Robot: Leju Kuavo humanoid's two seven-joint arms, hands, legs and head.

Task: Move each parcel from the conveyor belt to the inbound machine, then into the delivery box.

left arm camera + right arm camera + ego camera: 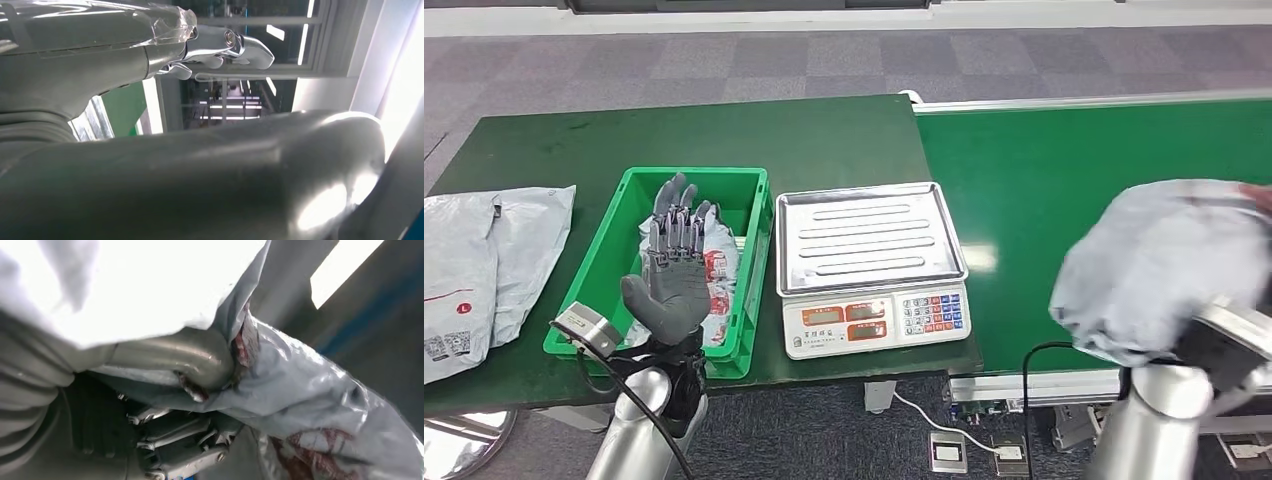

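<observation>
The right hand (165, 435) grips a grey parcel (1159, 265) above the conveyor belt (1024, 190); weighing remains. The left hand (674, 270), fingers spread, hovers over the part-filled delivery box (614, 240).

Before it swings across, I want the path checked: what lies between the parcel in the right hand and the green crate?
In the head view, the weighing scale sits between the grey parcel and the green crate, its steel tray bare.

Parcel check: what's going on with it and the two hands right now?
Right hand grips grey parcel above the belt. Left hand open over green box. Scale tray unobstructed.
</observation>
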